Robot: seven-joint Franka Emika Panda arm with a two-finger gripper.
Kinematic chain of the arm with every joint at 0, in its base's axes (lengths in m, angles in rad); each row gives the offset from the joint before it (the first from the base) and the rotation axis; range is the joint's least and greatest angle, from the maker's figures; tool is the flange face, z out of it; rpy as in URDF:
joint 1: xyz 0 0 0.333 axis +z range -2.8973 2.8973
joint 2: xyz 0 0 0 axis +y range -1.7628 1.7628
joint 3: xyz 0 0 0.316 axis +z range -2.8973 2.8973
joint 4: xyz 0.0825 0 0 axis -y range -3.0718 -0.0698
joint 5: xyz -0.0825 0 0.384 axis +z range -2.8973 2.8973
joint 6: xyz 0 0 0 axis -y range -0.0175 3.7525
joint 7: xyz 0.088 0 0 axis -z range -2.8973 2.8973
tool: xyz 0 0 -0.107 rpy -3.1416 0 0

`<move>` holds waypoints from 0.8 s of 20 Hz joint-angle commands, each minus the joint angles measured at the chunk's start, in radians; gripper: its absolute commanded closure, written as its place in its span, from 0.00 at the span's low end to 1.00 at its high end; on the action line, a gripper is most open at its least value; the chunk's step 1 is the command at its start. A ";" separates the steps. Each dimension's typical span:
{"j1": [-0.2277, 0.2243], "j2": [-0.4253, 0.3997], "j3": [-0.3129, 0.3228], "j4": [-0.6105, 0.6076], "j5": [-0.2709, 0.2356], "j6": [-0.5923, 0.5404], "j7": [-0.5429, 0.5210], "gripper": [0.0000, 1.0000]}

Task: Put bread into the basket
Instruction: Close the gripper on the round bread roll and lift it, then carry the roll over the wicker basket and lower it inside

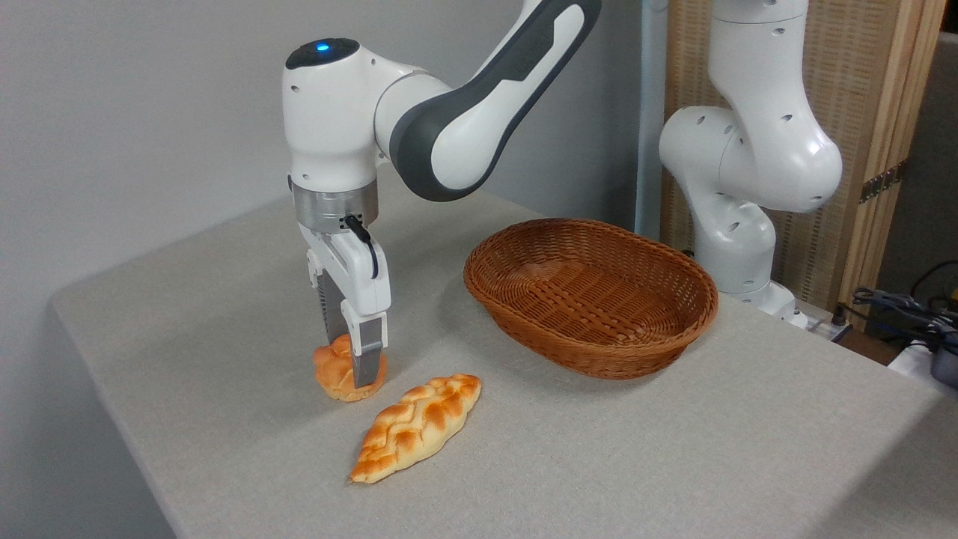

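the claw points straight down over the near-left part of the table, its two fingers straddling the bread, the small knotted orange-golden bun. one finger stands in front of the bun and the other behind it, both reaching low on its sides; they are open around it, not yet gripping the bun, which sits on or just at the cloth.

just beside the bun, toward the front right, lies a longer braided loaf, apart from the claw but near it. farther right and back stands the oval woven wicker basket, well apart from the bun, and nothing lies in it.

judging from this, the hold is the weak point: the bun looks soft and rounded, so a pinch on its sides could let it squirm out on the lift, or it could roll as it rises. a low carry might also clip the basket's near rim, tipping the bun out short of it.
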 commanded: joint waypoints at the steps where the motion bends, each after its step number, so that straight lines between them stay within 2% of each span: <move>1: -0.002 0.000 0.001 -0.011 0.010 0.024 0.004 0.68; 6: -0.002 -0.003 0.001 -0.011 0.010 0.018 0.002 0.69; 9: -0.001 -0.014 0.002 -0.005 0.009 0.015 -0.004 0.73; 11: -0.001 -0.038 0.007 0.000 -0.005 0.003 -0.010 0.80; 14: 0.001 -0.101 0.028 0.016 -0.054 -0.103 -0.007 0.83; 16: -0.001 -0.163 0.053 0.016 -0.065 -0.198 0.002 0.83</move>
